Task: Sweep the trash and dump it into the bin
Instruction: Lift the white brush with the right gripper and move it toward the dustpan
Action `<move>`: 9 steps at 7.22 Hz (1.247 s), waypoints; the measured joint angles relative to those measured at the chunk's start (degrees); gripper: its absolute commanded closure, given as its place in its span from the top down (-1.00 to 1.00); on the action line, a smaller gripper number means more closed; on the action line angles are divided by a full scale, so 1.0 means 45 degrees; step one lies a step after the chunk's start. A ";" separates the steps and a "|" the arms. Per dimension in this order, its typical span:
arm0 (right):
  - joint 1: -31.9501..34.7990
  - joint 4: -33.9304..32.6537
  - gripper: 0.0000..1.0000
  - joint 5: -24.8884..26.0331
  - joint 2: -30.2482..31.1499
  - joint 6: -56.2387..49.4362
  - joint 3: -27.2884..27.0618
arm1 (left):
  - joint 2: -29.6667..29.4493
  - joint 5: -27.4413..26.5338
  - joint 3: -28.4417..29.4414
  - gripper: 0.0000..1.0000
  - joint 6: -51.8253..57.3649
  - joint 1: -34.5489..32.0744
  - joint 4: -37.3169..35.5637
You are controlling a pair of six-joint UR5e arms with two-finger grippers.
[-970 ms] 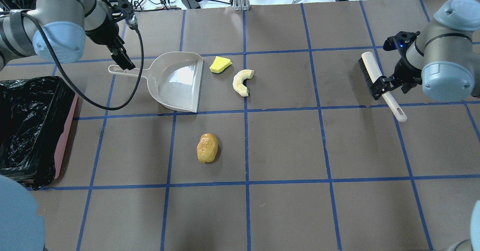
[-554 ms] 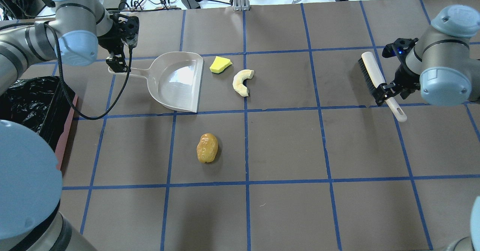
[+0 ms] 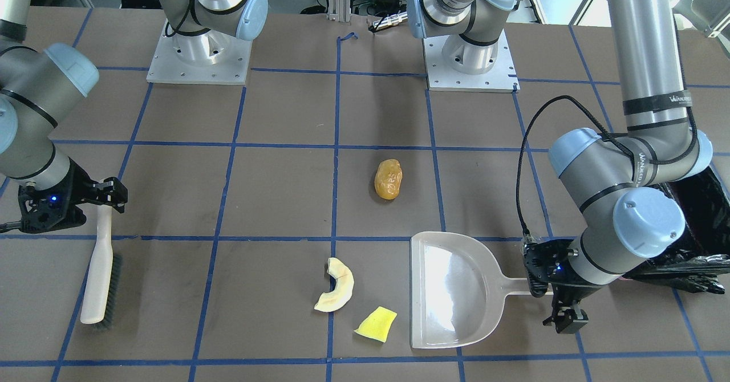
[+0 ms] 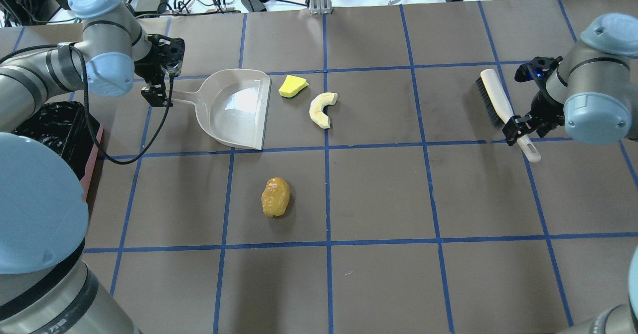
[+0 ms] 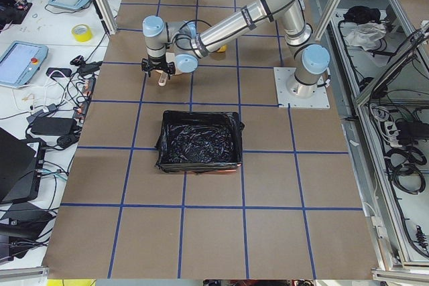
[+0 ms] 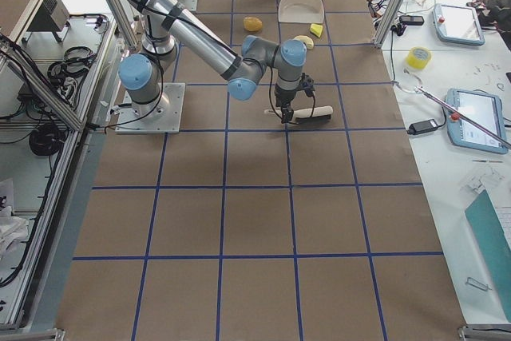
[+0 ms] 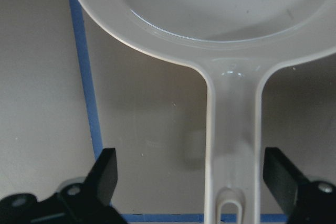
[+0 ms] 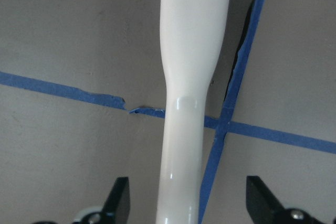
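Three trash pieces lie loose on the brown, blue-gridded desk (image 4: 379,194). A golden-brown lumpy potato-like lump (image 4: 275,197) sits near the desk's middle. A pale cream crescent slice (image 4: 321,108) and a small yellow spongy wedge (image 4: 292,85) lie nearer the edge across from the robot. The wedge is just beside the lip of the beige flat plastic dustpan (image 4: 234,109), not touching.

Left hand (image 4: 158,96): released, fingers spread either side of the dustpan handle, clear of it.

Right hand (image 4: 518,129): released, straddling the cream handle of the black-bristled brush (image 4: 498,99) near the desk's right end.

The pinkish rectangular bin lined with crinkled black plastic (image 5: 201,165) stands at the desk's left end, well apart from the trash.
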State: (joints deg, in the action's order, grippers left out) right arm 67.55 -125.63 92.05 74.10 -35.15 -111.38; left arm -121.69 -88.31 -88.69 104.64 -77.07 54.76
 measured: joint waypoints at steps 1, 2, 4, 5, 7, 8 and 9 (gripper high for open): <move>-0.0006 0.0024 0.20 0.0004 -0.0010 -0.0018 -0.0020 | -0.0006 0.0040 -0.0050 0.71 -0.0030 0.0085 0.0034; -0.0010 0.0050 0.01 -0.0014 0.0003 -0.0022 -0.0028 | -0.0017 0.0075 -0.0096 0.59 -0.0043 0.0118 0.0048; -0.0010 0.0061 -0.30 -0.0075 0.0014 -0.0005 -0.0017 | 0.0060 0.0298 -0.0138 0.58 -0.0195 0.0131 0.0098; -0.0002 0.0058 -0.49 -0.0097 0.0007 0.0008 -0.0011 | 0.0160 0.0360 -0.0153 0.58 -0.0256 0.0133 0.0216; 0.0005 0.0089 -0.82 -0.0141 0.0006 0.0067 -0.0013 | 0.0298 0.0409 -0.0336 0.06 -0.0312 0.0128 0.0467; 0.0019 0.0123 -0.85 -0.0131 0.0046 0.0139 0.0009 | 0.0320 0.0430 -0.0446 -0.69 -0.0316 0.0128 0.0474; 0.0055 0.0173 -0.99 -0.0072 0.0114 0.0243 0.0095 | 0.0352 0.0414 -0.0455 -1.00 -0.0307 0.0130 0.0461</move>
State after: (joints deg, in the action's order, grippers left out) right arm 67.80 -124.85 91.73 74.62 -34.05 -110.95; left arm -120.11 -86.45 -90.74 103.27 -76.48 56.84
